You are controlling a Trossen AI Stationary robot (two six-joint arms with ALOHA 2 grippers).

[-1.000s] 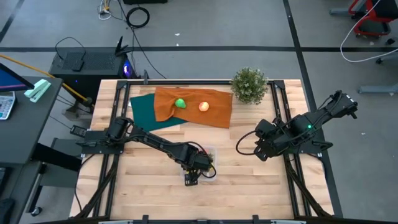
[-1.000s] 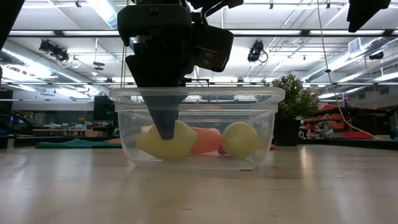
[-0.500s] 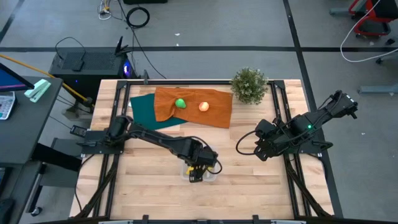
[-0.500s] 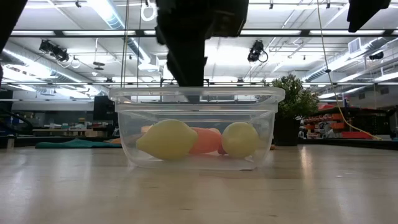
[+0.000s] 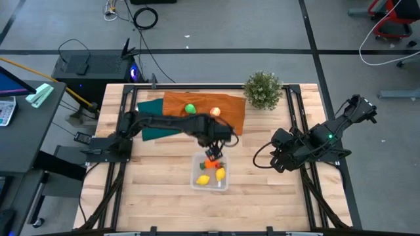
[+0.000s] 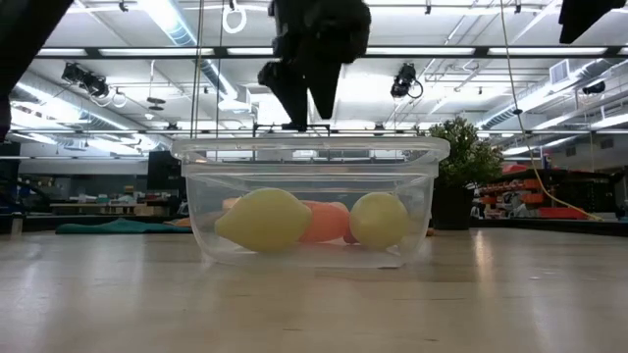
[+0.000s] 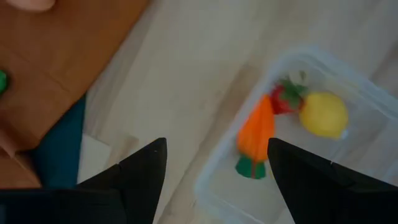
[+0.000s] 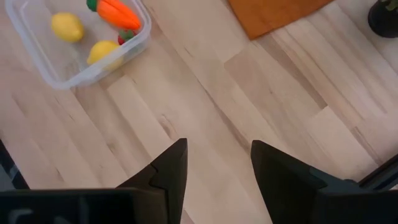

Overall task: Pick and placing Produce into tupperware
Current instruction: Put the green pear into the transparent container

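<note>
The clear tupperware (image 5: pixel 210 173) stands on the wooden table near its middle. Inside lie two yellow lemons (image 5: pixel 204 179) (image 5: pixel 220 174), the orange carrot (image 7: pixel 256 132) and the red strawberry (image 7: pixel 285 100). The green round one (image 5: pixel 190 109) and the pale apple (image 5: pixel 214 111) rest on the orange cloth (image 5: pixel 233 111). My left gripper (image 5: pixel 212 156) hangs open above the tupperware's far rim, holding nothing. In the low view it (image 6: pixel 307 110) is clear above the rim. My right gripper (image 8: pixel 217 168) waits open over bare wood to the right.
A teal cloth (image 5: pixel 149 115) lies half under the orange one, toward the far left. A bushy potted plant (image 5: pixel 263 89) stands at the far right. The left arm reaches across the orange cloth's near edge. Bare wood shows around the tupperware's near side.
My left gripper has risen out of the tupperware and moved from its near side toward the table's far edge, ending above the far rim. The arm has swung along with it, uncovering the tupperware. The produce inside has stayed where it was.
</note>
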